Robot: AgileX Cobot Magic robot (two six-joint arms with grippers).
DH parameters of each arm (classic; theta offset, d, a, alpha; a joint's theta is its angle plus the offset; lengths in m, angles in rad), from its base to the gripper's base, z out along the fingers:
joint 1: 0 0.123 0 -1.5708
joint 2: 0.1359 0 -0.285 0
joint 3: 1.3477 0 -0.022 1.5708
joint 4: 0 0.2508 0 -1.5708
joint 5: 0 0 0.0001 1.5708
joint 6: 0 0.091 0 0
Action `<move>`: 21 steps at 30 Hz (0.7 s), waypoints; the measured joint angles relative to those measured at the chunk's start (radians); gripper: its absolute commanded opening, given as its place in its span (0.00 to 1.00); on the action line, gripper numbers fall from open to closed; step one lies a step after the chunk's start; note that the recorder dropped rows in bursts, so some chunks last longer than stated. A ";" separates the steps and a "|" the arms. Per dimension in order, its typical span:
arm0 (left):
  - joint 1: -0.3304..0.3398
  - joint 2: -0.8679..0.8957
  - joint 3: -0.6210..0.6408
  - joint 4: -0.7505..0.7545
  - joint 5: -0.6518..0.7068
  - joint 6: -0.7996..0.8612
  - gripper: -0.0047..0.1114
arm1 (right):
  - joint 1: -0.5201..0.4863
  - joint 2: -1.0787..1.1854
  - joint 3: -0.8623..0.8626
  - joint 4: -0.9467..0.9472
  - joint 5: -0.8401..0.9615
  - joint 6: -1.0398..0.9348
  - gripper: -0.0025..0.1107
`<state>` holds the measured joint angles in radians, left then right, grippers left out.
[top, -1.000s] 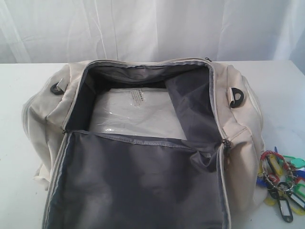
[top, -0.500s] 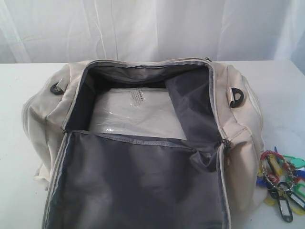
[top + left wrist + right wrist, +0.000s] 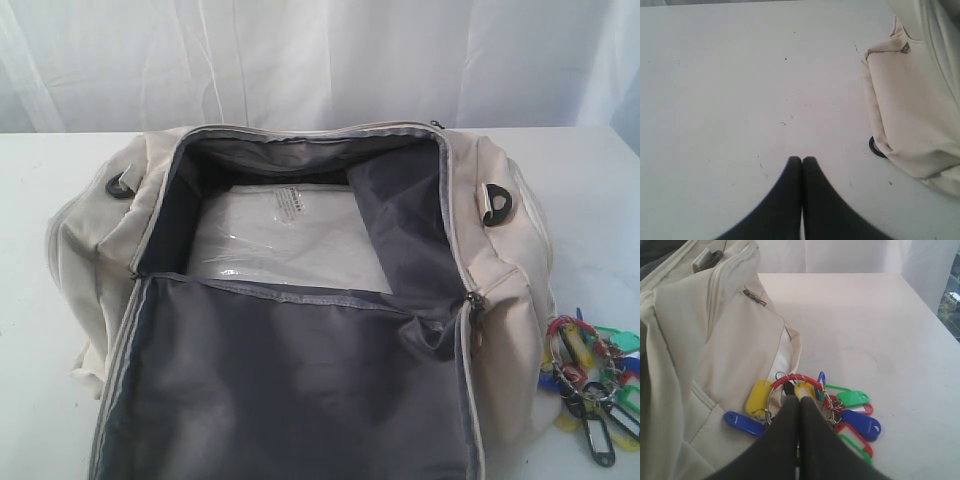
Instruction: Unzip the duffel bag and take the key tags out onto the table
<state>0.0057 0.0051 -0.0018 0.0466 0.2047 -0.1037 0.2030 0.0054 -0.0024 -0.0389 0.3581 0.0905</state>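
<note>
Both pincers were seen fully closed with nothing gripped. The left gripper (image 3: 801,160) was held above the bare table (image 3: 715,100) beside the duffel bag (image 3: 505,300). The right gripper (image 3: 799,401) was held up in front of the key tags (image 3: 852,399), laid on the table at the bag's right end. The bag's length ran left to right, its flap thrown open. Nothing had moved since the earlier frames.

1. Duffel bag (image 3: 500,300): one.
2. Table (image 3: 590,180): one.
3. Bunch of key tags (image 3: 590,385): one; single tags overlapping, exact number unclear.
4. Dark strap rings (image 3: 497,205): two, one per bag end.
5. Clear-wrapped packet (image 3: 290,235) inside bag: one.
6. Grippers: two, namely left gripper (image 3: 801,160) and right gripper (image 3: 799,400).
</note>
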 measured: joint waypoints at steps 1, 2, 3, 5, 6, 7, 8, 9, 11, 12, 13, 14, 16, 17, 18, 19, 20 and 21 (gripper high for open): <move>0.000 0.000 0.000 0.000 0.000 0.000 0.04 | 0.002 0.000 0.000 0.000 0.000 0.000 0.02; 0.000 0.000 0.000 0.000 0.000 0.000 0.04 | 0.007 0.000 0.000 0.000 0.000 0.000 0.02; 0.000 0.000 0.000 0.000 0.000 0.000 0.04 | 0.012 0.000 0.000 0.000 0.000 0.000 0.02; 0.000 0.000 0.000 0.000 0.000 0.000 0.04 | 0.019 0.000 0.000 0.000 0.000 0.000 0.02; 0.000 0.000 0.000 0.000 0.000 0.000 0.04 | 0.021 0.000 0.000 0.000 0.000 0.000 0.02; 0.000 0.000 0.000 0.000 0.000 0.000 0.04 | 0.023 0.000 0.000 0.000 0.000 0.000 0.02; 0.000 0.000 0.000 0.000 0.000 0.000 0.04 | 0.025 0.000 0.000 0.000 0.000 0.000 0.02; 0.000 0.000 0.000 0.000 0.000 0.000 0.04 | 0.025 0.000 0.000 0.000 0.000 0.000 0.02; 0.000 0.000 0.000 0.000 0.000 0.000 0.04 | 0.026 0.000 0.000 0.000 0.000 0.000 0.02; 0.000 0.000 0.000 0.000 0.000 0.000 0.04 | 0.026 0.000 0.000 0.000 0.000 0.000 0.02; 0.000 0.000 0.000 0.000 0.000 0.000 0.04 | 0.026 0.000 0.000 0.000 0.000 0.000 0.02; -0.002 0.000 0.000 0.000 0.000 0.000 0.04 | 0.026 0.000 0.000 0.000 0.000 0.000 0.02; -0.002 0.000 0.000 0.000 0.000 0.000 0.04 | 0.026 0.000 0.000 0.000 0.000 0.000 0.02; -0.002 0.000 0.000 0.000 0.000 0.000 0.04 | 0.026 0.000 0.000 0.000 0.000 0.000 0.02; -0.002 0.000 0.000 0.000 0.000 0.000 0.04 | 0.026 0.000 0.000 0.000 0.000 0.000 0.02; -0.002 0.000 0.000 0.000 0.000 0.000 0.04 | 0.026 0.000 0.000 0.000 0.000 0.000 0.02; -0.002 0.000 0.000 0.000 0.000 0.000 0.04 | 0.026 0.000 0.000 0.000 0.000 0.000 0.02; 0.001 0.000 0.000 0.000 0.000 0.000 0.04 | 0.026 0.000 0.000 0.000 0.000 0.000 0.02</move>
<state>0.0071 0.0051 -0.0018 0.0466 0.2047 -0.1037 0.2289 0.0054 -0.0024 -0.0389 0.3581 0.0905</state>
